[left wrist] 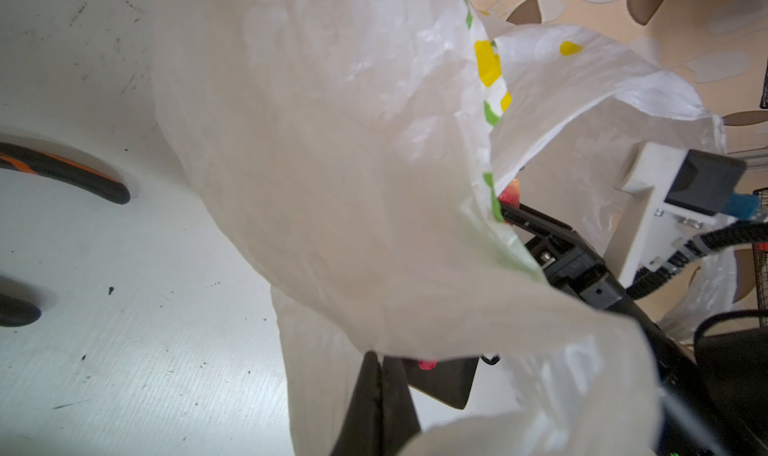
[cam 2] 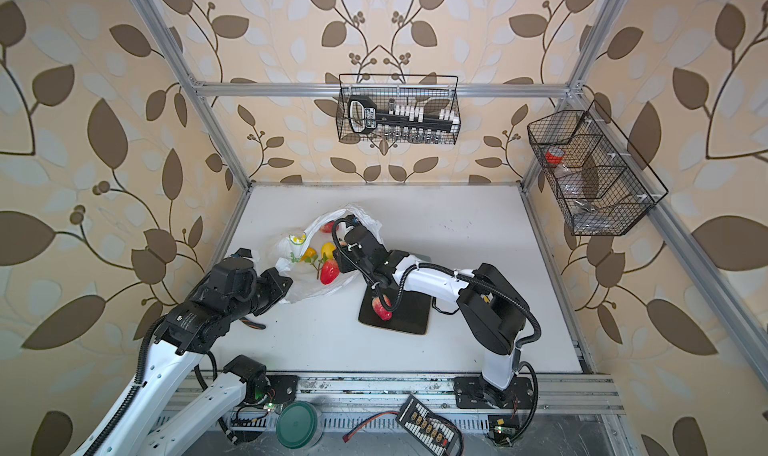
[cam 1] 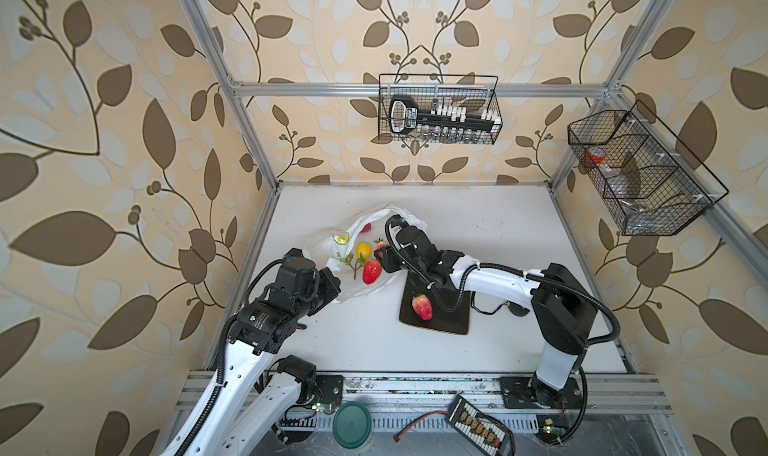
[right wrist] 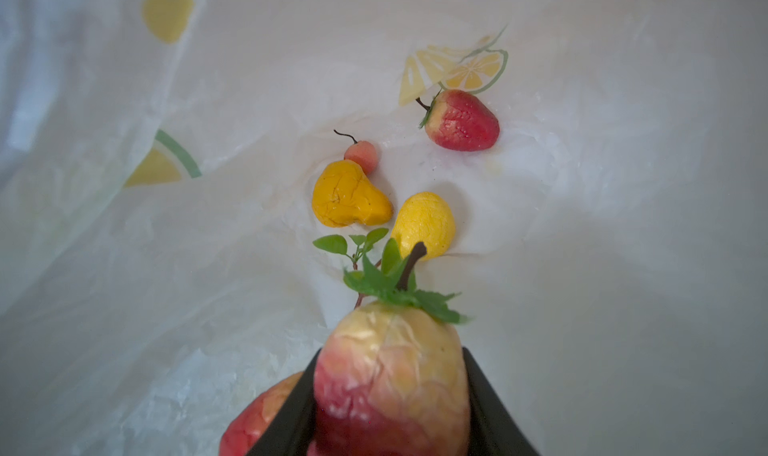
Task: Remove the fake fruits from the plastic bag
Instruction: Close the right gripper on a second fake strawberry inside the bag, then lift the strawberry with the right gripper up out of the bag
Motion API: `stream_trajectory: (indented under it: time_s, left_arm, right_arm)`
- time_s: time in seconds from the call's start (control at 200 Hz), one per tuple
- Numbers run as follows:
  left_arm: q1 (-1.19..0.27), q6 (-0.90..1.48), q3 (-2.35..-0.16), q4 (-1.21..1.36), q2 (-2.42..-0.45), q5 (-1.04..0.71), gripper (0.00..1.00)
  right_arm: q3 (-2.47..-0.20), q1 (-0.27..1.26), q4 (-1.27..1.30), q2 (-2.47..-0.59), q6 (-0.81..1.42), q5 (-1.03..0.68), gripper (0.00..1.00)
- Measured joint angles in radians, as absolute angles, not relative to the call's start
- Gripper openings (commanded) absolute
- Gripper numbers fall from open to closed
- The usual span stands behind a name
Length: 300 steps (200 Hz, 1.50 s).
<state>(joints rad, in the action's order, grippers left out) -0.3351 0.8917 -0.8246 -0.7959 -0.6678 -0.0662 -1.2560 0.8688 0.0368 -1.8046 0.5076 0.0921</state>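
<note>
The left gripper (left wrist: 378, 362) is clenched on the near-left edge of the plastic bag (left wrist: 332, 184); inside it, the right gripper (right wrist: 390, 352) grasps a pale red strawberry (right wrist: 395, 391).

Robot lab cell: aluminium frame (cam 1: 311, 88), wallpaper (cam 1: 104, 142)

The plastic bag (cam 1: 320, 248), white with lemon prints, lies crumpled and open on the table (cam 1: 498, 234). Inside lie a yellow pear (right wrist: 424, 225), an orange fruit (right wrist: 349, 196), a red strawberry (right wrist: 463, 121) and a green sprig (right wrist: 330, 244). The right gripper (right wrist: 388, 362) clamps a pale strawberry (right wrist: 395, 396).
</note>
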Motion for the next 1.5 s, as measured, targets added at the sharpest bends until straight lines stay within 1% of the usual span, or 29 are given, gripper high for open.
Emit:
stream_trajectory:
  time_s: [0.185,0.31,0.415,0.57,0.745,0.805,0.9,0.975,1.055,1.115,1.225,1.414,1.499]
  left_arm:
    - [-0.335,0.893,-0.823,-0.795,-0.672,-0.067,0.00]
    - [-0.335,0.893,-0.823,-0.789,-0.680,-0.069,0.00]
    - [-0.335,0.893,-0.822,-0.790,-0.682,-0.070,0.00]
    - [-0.335,0.893,-0.822,-0.801,-0.683,-0.070,0.00]
    - [-0.335,0.898,-0.822,-0.831,-0.691,-0.070,0.00]
    - [-0.335,0.901,-0.822,-0.839,-0.694,-0.070,0.00]
    - [-0.335,0.902,-0.822,-0.844,-0.694,-0.070,0.00]
    - [-0.335,0.902,-0.822,-0.844,-0.694,-0.070,0.00]
    - [-0.335,0.902,-0.822,-0.844,-0.696,-0.070,0.00]
    - [-0.335,0.902,-0.822,-0.844,-0.698,-0.070,0.00]
    - [-0.335,0.902,-0.822,-0.844,-0.704,-0.070,0.00]
    - [-0.335,0.902,-0.822,-0.843,-0.704,-0.070,0.00]
    - [-0.335,0.902,-0.822,-0.843,-0.704,-0.070,0.00]
  right_arm:
    - [-1.250,0.870,0.007,-1.741,0.484,0.090,0.38]
    - [-1.271,0.870,0.008,-1.751,0.477,0.107,0.38]
    - [-1.328,0.870,0.023,-1.825,0.487,0.128,0.37]
    - [-1.440,0.873,0.056,-2.003,0.511,0.170,0.37]
    - [-1.498,0.875,0.056,-2.148,0.533,0.194,0.38]
    - [-1.502,0.875,0.054,-2.173,0.541,0.199,0.43]
    - [-1.502,0.875,0.048,-2.190,0.555,0.205,0.60]
    - [-1.502,0.875,0.046,-2.191,0.557,0.204,0.71]
    - [-1.504,0.875,0.048,-2.189,0.566,0.201,0.79]
    - [-1.504,0.875,0.044,-2.181,0.562,0.195,0.81]
    - [-1.503,0.875,0.016,-2.133,0.561,0.184,0.81]
    - [-1.454,0.883,-0.013,-1.975,0.560,0.164,0.69]
    - [-1.440,0.895,-0.012,-1.950,0.544,0.167,0.64]
